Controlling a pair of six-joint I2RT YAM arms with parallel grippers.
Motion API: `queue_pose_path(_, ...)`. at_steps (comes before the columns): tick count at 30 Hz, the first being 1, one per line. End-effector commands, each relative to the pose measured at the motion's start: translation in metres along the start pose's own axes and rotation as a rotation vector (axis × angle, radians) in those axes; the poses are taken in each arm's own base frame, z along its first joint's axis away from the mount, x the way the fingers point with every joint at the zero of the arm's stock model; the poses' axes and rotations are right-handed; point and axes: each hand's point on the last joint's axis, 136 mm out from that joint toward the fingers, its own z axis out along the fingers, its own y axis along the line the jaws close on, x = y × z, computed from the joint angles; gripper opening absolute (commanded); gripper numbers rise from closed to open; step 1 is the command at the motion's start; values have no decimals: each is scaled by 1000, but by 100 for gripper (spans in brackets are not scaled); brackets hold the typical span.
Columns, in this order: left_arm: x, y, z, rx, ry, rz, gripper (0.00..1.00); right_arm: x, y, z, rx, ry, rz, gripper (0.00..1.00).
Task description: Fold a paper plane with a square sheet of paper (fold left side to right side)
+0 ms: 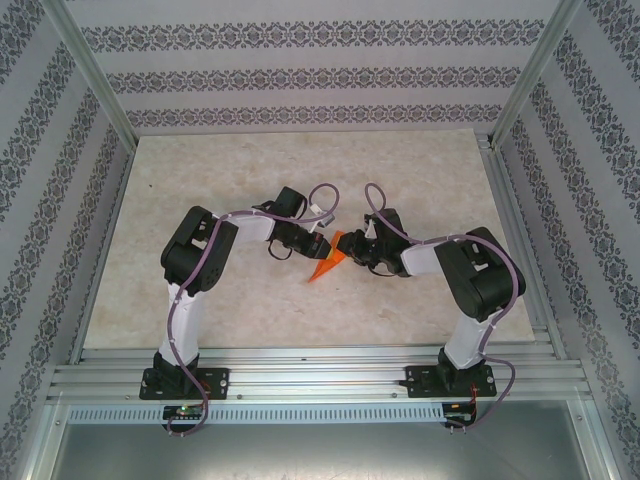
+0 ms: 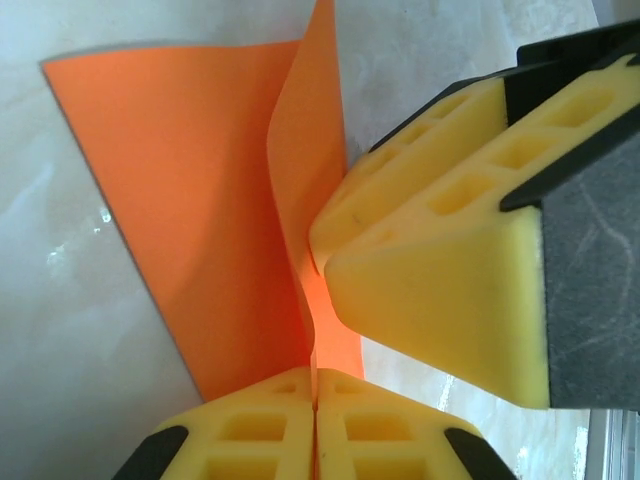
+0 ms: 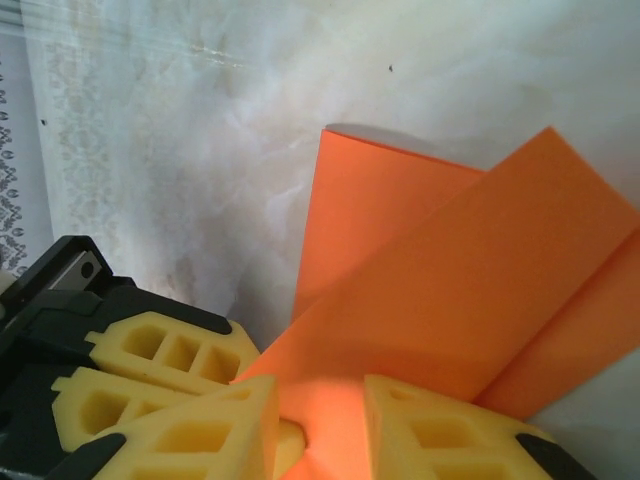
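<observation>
The left gripper (image 2: 315,385) is pinching the sheet of paper (image 2: 180,200), its pads pressed together on an upright flap, while the rest of the sheet is spreading out ahead of its fingertips, low over the table (image 1: 200,180). The right gripper (image 3: 320,425) is sitting directly opposite, jaws partly apart with paper running between them; I cannot tell whether it is actually clamping. If both are gripping, any pull apart is risking a tear in such thin paper. If the right one is loose, the flap is likely slipping and the crease landing crooked. The two sets of foam fingers are crowding each other right at the fold, so a sideways nudge is threatening to crumple the sheet. The purple cables (image 1: 322,195) are looping behind the grippers, and the patterned walls (image 1: 40,150) are standing well apart.
</observation>
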Motion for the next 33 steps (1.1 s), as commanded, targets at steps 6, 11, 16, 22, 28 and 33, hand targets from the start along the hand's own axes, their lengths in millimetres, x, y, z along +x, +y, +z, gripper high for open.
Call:
queue_pose_path(6, 12, -4, 7, -1, 41, 13, 20, 6, -24, 2, 107, 0, 23, 29)
queue_pose_path(11, -3, -17, -24, -31, -40, 37, 34, 9, -30, 3, 120, 5, 29, 29)
queue_pose_path(16, 4, -36, -54, -76, -89, 40, 41, 7, -29, 2, 109, 1, 31, 29)
queue_pose_path(22, 32, -56, -60, -67, -116, -3, 40, 7, -28, 2, 103, 2, 25, 29)
queue_pose_path(28, 38, -51, -44, -127, -88, -39, 40, 8, -28, 2, 100, 4, 26, 29)
queue_pose_path(33, 36, -48, -32, -139, -65, -38, 40, 8, -27, 2, 96, 4, 25, 29)
